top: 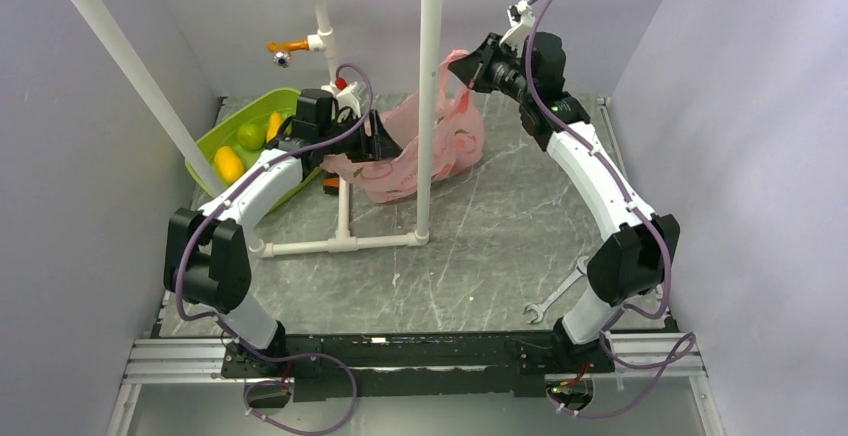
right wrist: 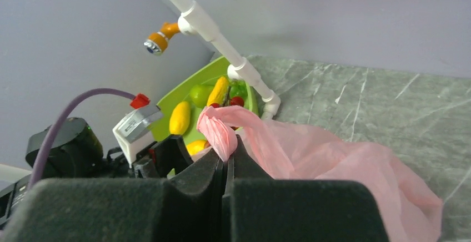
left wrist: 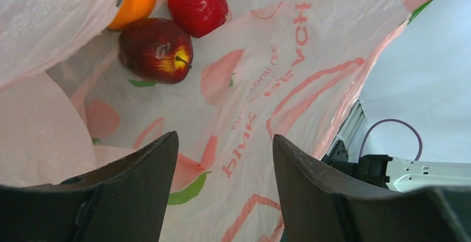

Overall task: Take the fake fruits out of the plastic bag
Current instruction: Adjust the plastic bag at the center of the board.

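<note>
thin, crinkly, translucent pink plastic bag (top: pixel 462 146), printed with peaches, sags at the back of the veined grey counter (top: pixel 480 246). glossy fake fruits (left wrist: pixel 155 50) lie inside: two red round, one orange. left gripper (left wrist: pixel 225 159) gapes wide within the bag mouth, touching no fruit. right gripper (right wrist: pixel 225 167) pinches a bunched handle.

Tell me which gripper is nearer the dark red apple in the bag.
Left. The left gripper is open in the mouth of the plastic bag, the dark red apple just ahead of it. The right gripper is outside, shut on its handle.
</note>
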Robot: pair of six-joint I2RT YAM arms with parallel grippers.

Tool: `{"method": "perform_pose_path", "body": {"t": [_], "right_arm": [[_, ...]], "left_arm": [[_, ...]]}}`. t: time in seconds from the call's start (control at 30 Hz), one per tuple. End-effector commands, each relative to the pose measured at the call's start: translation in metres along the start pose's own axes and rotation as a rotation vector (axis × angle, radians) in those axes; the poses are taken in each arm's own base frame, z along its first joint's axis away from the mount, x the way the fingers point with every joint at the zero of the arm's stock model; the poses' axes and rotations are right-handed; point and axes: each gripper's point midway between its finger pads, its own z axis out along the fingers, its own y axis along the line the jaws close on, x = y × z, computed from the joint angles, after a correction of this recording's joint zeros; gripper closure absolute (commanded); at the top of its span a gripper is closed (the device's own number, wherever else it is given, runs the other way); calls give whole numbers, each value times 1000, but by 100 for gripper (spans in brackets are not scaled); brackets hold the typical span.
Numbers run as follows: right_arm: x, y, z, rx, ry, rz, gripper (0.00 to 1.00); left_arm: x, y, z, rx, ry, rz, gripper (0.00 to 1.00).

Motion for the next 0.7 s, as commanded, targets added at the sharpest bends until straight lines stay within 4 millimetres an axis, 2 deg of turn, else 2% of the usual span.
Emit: {"method": "perform_pose_path", "body": {"t": [0.0,0.07,0.13,0.37,0.5,0.67], "right_arm": [[-20,34,-6,-88,-47,-13,100],[-13,30,-13,-76,-51,-8,100],[4,23,-20,-63,-28,12,100],[77,6,-49,-31,87,60,100],[115,-5,-70,-5,133,94,100],[157,-25,-89,40,177,122,100]], "left_arm": [[-16,-6,-6,-6,-38,71,32],[-15,-3,-5,-24,-37,74,32],[-15,0,-4,-33,-31,72,32],[-5,12,6,-42,6,33,33],[6,19,13,-58,34,11,38],[19,4,19,-35,15,54,39]]}}
